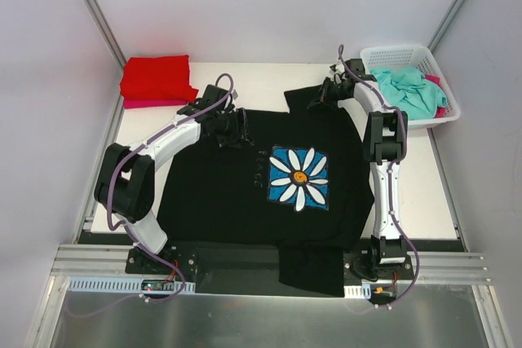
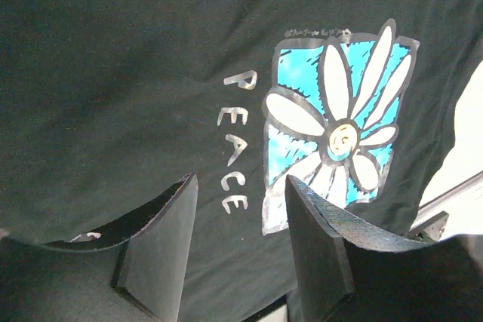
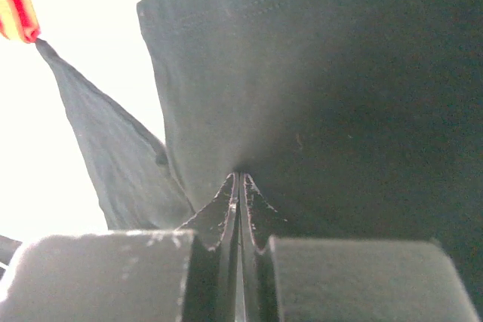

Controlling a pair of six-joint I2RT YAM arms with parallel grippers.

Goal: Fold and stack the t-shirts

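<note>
The black tee [image 1: 245,193] lies spread flat in the middle of the table [image 1: 424,193], print side up, with the daisy [image 1: 299,177] a little right of the centre and one part hanging over the near edge at the bottom of the frame. The step in hand seems to be the first fold. To do it well, I think the edge should be lifted only a little and carried across in a straight line, so that the cloth does not drag or twist, and the other arm should take a matching point on the same edge before the fold begins. The right gripper [image 1: 325,94] is at the upper edge of the tee. Its fingertips [image 3: 226,209] are shut just at the black cloth, which lies flat beneath them with none of it between them. The left gripper [image 1: 232,129] hovers above the upper left part of the tee. Its fingers [image 2: 162,246] stand apart with nothing between them, and the cloth lies below. In the upper left a folded red tee [image 1: 155,77] rests on a pink tee [image 1: 151,104]. In the upper right a teal tee [image 1: 412,91] lies crumpled in the basket [image 1: 405,53].
</note>
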